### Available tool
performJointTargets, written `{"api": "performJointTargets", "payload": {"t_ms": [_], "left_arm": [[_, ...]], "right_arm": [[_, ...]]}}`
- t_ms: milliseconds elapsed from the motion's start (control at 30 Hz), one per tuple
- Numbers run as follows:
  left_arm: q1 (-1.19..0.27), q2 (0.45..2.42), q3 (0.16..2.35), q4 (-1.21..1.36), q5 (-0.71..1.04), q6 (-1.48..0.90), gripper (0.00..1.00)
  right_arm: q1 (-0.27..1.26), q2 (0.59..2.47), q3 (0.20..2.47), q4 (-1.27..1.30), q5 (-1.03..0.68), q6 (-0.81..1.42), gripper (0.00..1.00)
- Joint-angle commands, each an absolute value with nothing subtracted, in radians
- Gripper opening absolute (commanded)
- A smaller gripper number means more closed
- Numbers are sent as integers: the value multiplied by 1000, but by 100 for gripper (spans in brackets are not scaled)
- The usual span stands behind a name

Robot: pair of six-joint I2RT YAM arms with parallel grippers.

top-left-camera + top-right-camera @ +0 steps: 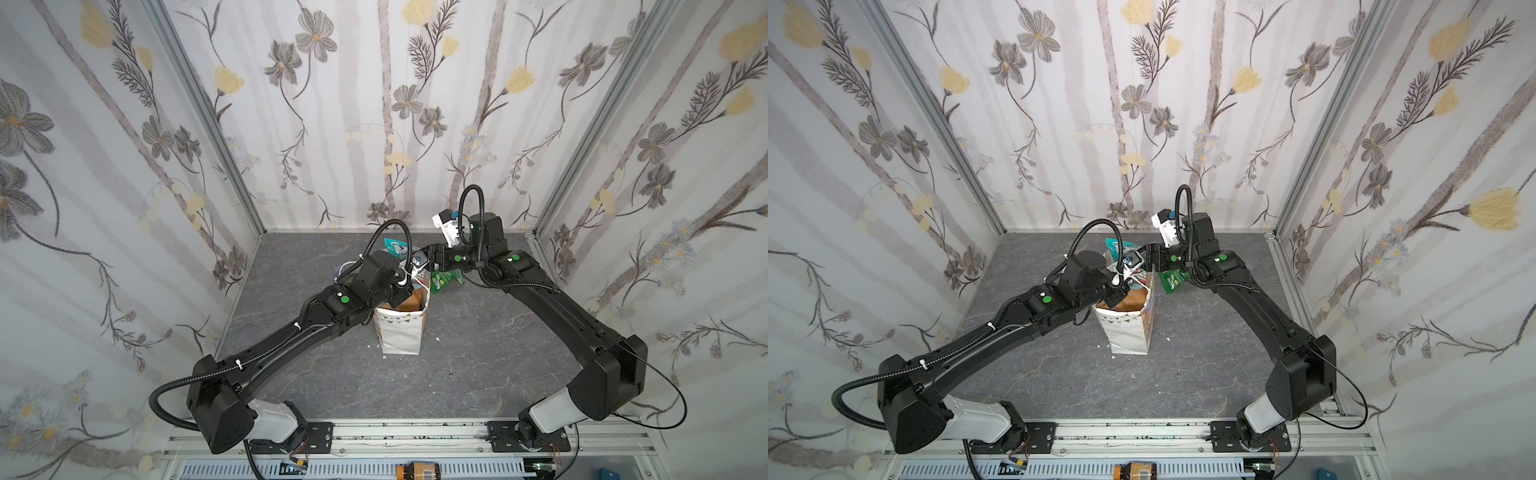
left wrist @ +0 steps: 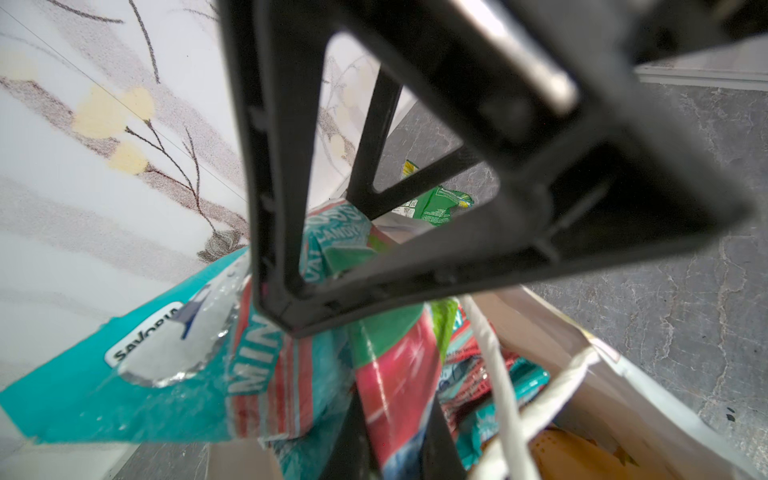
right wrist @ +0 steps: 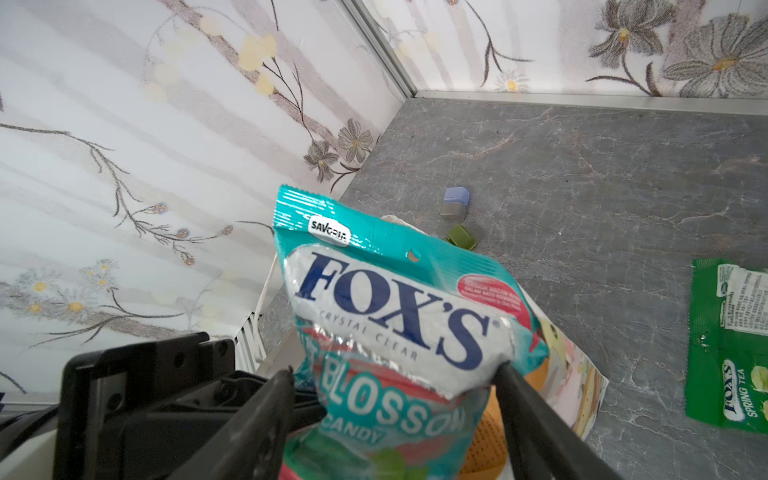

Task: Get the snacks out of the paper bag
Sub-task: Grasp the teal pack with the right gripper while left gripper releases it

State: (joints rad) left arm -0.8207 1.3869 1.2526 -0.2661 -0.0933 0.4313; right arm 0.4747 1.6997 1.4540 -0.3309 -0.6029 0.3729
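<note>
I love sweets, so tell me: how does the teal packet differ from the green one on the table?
The teal packet stands crumpled above the paper bag, reading Blossom Candy; the green packet lies flat on the table, reading Spring Tea. Both are lettered FOX'S.

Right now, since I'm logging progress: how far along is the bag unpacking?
Done: one green packet lies on the table outside the paper bag. In hand: a teal FOX'S packet stands at the bag's mouth between the open jaws of the right gripper; the left gripper is shut beside it. Left: at least the orange pouch inside.
</note>
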Motion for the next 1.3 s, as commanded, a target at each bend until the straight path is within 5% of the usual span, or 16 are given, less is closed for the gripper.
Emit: {"api": "performJointTargets", "payload": {"t_ms": [0,367,467,633,700,1267], "left_arm": [[-821,1396,1269,-161,-86,454,0],[-825,1408,1288,-168,-90,450,0],[-827,1401,1279,-166,-87,442,28],[-828,1376,1248,-164,-68,443,75],[-828,1369,1245,-175,-67,450,85],[-836,1161,1241,-278,46,333,97]], "right_arm": [[481,1704,1444,-268,-644,391,73],[481,1693,1421,-160,-664,445,20],[481,1664,1393,-108,-661,447,8],[479,1613,1362,-51,-624,458,6],[479,1603,1362,-43,-613,461,6],[411,1433,1404,-10,-467,479,6]]}}
